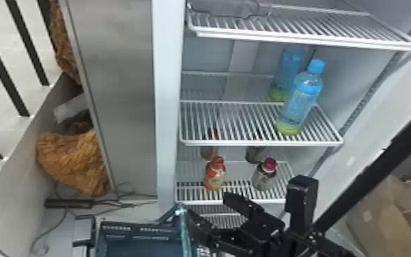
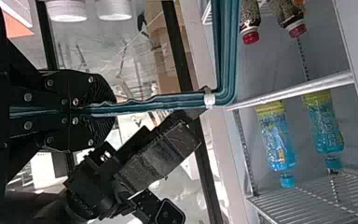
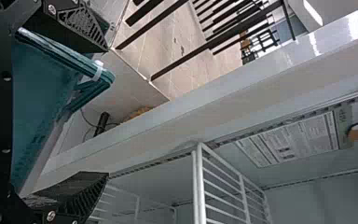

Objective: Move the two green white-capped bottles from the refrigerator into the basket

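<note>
Jaws first: left gripper (image 2: pixel 93 106) has them clamped on the rim of the basket (image 1: pixel 140 234), at its left side. Right gripper (image 3: pixel 107 111) has them wide apart, nothing between the pads, by the basket's right wall.

Basket sits near, in front of the refrigerator (image 1: pixel 167 102). Middle shelf (image 1: pixel 259 143), right side: blue bottle with a blue cap (image 1: pixel 298 99), upright; the twin behind is a second bottle. Lower shelf (image 1: pixel 194 201): orange-capped bottle (image 1: pixel 214 174) left, dark red-capped bottle (image 1: pixel 264 176) to its right, both upright, apart.

Green white-capped bottles: cannot tell where they are. Basket floor is hidden, so they may already be in; confirm that before calling the transfer done or reaching in again.

Step, my read: right side is either clearing a drop or lining up on the basket's right rim. If gripping, get the rim midway between the pads, wrist square to the wall, then close slowly. Keep left clamped so the basket can't swing. Main risk: the lower finger catching refrigerator shelving, or a fingertip shoving the rim and tilting the load.
</note>
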Tool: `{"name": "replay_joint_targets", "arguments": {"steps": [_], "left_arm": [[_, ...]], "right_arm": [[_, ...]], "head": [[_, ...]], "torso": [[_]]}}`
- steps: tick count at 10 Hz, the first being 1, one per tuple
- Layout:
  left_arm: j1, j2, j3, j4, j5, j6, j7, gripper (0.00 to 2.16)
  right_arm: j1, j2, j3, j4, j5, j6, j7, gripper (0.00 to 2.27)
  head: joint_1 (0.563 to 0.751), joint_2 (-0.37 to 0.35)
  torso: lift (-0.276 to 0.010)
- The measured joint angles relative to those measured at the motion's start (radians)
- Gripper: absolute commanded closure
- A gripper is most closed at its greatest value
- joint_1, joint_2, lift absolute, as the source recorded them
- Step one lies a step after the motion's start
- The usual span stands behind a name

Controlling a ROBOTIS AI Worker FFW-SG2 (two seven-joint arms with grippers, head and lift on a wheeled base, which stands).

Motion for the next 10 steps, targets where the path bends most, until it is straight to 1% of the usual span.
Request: {"name": "replay_joint_targets", "arguments": {"steps": [2,3,4,5,7,8,10], "left_arm": [[0.000,0.000,0.000,0.000,0.000,0.000,0.000,1.17],[-0.001,0.000,0.000,0.000,0.000,0.000,0.001,1.17],[-0.002,0.000,0.000,0.000,0.000,0.000,0.001,1.17],[-0.002,0.000,0.000,0.000,0.000,0.000,0.001,1.17],[-0.001,0.000,-0.001,0.000,0.000,0.000,0.001,1.17],[0.000,0.001,-0.001,0.000,0.000,0.000,0.001,1.17],[0.001,0.001,-0.001,0.000,0.000,0.000,0.001,1.17]], "right_arm": [[0.024,0.007,-0.018,-0.024,0.011,-0.029,-0.001,0.11],[0.056,0.015,-0.037,-0.054,0.023,-0.080,-0.021,0.11],[0.101,0.023,-0.054,-0.084,0.022,-0.163,-0.063,0.10],[0.142,0.032,-0.074,-0.100,0.015,-0.260,-0.092,0.10],[0.205,0.059,-0.134,-0.111,0.041,-0.458,-0.141,0.07],[0.227,0.071,-0.160,-0.112,0.056,-0.530,-0.160,0.07],[0.249,0.089,-0.198,-0.107,0.088,-0.620,-0.185,0.07]], "head": [[0.695,-0.172],[0.695,-0.192],[0.695,-0.224],[0.695,-0.241],[0.695,-0.320],[0.695,-0.343],[0.695,-0.350]], "torso": [[-0.004],[-0.004],[-0.004],[-0.004],[-0.004],[-0.004],[-0.004]]}}
